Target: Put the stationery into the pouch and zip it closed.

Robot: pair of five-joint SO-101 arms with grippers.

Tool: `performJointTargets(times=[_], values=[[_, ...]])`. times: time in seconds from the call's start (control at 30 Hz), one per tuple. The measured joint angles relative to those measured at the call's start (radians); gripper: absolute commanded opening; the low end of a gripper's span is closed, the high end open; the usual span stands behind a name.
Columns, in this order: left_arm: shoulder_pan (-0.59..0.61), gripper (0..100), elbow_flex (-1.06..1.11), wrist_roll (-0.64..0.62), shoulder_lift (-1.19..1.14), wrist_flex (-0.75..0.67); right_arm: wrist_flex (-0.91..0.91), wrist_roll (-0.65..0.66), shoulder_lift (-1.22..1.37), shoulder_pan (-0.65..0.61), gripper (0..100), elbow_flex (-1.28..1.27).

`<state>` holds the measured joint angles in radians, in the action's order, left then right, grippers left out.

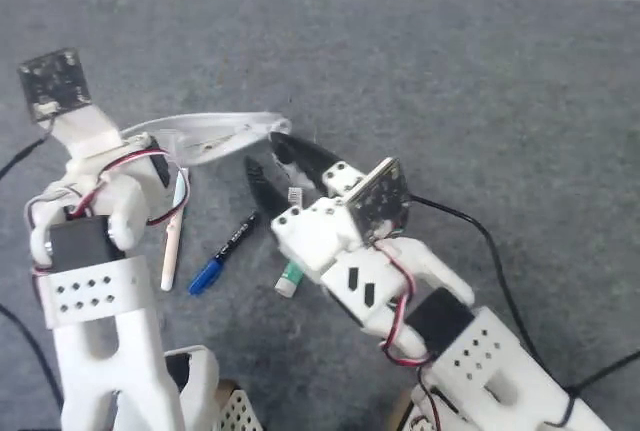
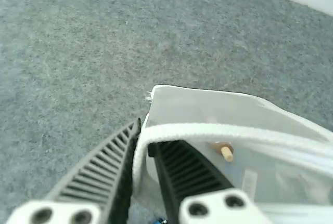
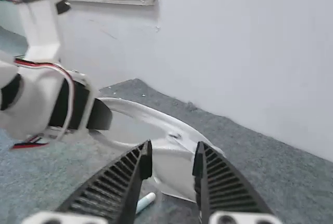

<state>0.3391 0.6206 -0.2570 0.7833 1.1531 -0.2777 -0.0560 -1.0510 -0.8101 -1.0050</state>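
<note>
Pouch (image 1: 215, 136) is held up above the grey mat (image 1: 450, 81), mouth not zipped. Its rim is held at one end, so the opening gapes instead of lying flat.

Left gripper (image 2: 141, 135) is clamped on the zipper rim of the pouch (image 2: 234, 125), one jaw inside and one outside. My read is that it's there to anchor the pouch and hold the mouth open for loading. A small tan stub (image 2: 226, 153) shows through the pouch wall. It looks like one item already inside, but I can't tell what it is.

Right gripper (image 1: 265, 156) sits at the pouch's other end, just beside it. Jaws are moderately apart with nothing between them. The right wrist view has the gripper (image 3: 170, 159) lined up on the pouch (image 3: 156, 122), apart from the fabric.

Loose stationery sits on the arms' side of the pouch:
- The white pen (image 1: 172, 236) is nearest, beside the left arm.
- The blue-capped marker (image 1: 222, 254) is next to it.
- The green-capped piece (image 1: 289, 279) is farthest, partly under the right arm.

Judgement: loading is barely started and the zip is undone. The right arm does the picking, since the left is committed to the hold.
</note>
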Motion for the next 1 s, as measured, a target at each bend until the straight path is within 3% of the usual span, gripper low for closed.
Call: performJointTargets(times=[0.2,0.57,0.73,1.0], values=[[0.072,1,0.002,-0.031,-0.003,-0.014,-0.158,-0.072,-0.009,0.041,12.8,0.0],[0.081,1,0.002,-0.031,-0.003,-0.026,-0.42,-0.245,0.002,0.041,12.7,0.0],[0.081,1,0.002,-0.031,-0.003,-0.026,-0.44,-0.322,0.138,0.041,12.8,0.028],[0.083,1,0.017,-0.031,-0.003,-0.038,-0.621,-0.505,0.454,0.041,12.8,0.244]])
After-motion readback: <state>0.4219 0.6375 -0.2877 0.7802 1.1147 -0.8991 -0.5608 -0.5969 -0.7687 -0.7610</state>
